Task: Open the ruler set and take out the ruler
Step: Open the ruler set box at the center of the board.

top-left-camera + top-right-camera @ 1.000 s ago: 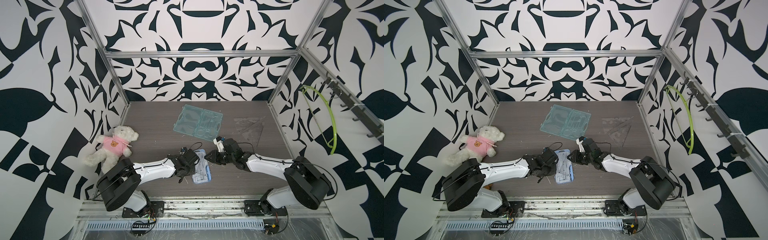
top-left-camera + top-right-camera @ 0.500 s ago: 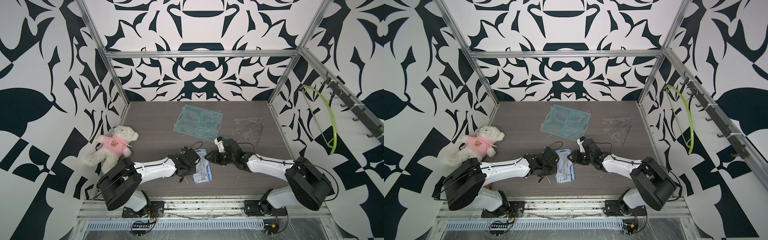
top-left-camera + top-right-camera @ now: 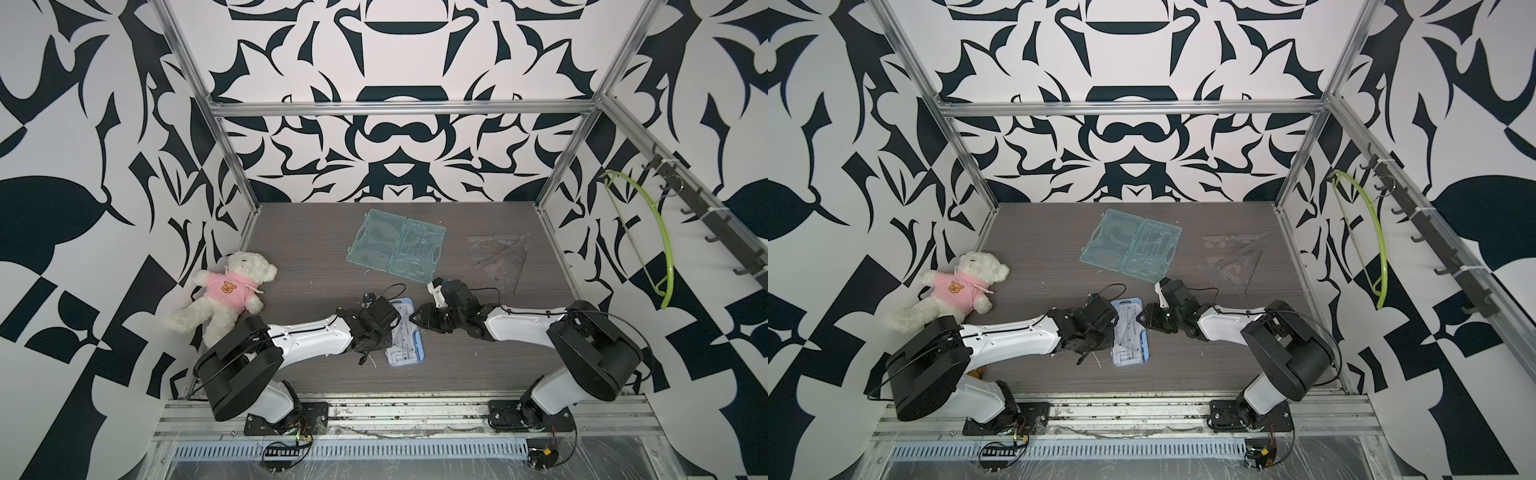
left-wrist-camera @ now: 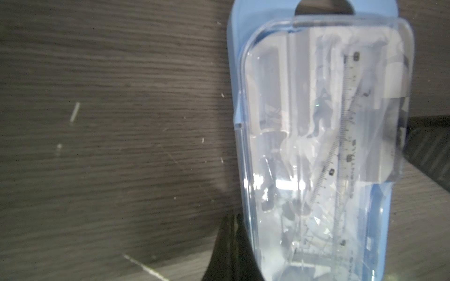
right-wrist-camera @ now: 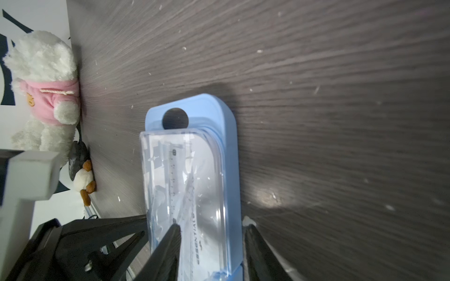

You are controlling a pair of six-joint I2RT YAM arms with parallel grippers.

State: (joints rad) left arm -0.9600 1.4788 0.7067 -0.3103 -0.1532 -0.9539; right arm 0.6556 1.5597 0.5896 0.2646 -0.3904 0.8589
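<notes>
The ruler set [image 3: 405, 336] [image 3: 1129, 332] is a flat blue case with a clear lid, lying closed on the table's front middle. A clear ruler [image 5: 173, 175] [image 4: 345, 136] shows through the lid. My left gripper [image 3: 392, 332] [image 4: 235, 223] is shut, its tips against the case's left long edge. My right gripper [image 3: 415, 322] [image 5: 211, 231] is open at the case's right side. One of its fingers [image 5: 174, 236] lies over the clear lid and the other stands on the table just outside the blue edge.
An open teal case [image 3: 397, 247] lies at the back middle, with clear set squares [image 3: 498, 253] to its right. A teddy bear in a pink shirt [image 3: 226, 291] sits by the left wall. A green hanger [image 3: 648, 241] hangs on the right wall.
The right gripper's jaws have spread wider and it has edged a little towards the case. The left arm and the case have stayed put.
</notes>
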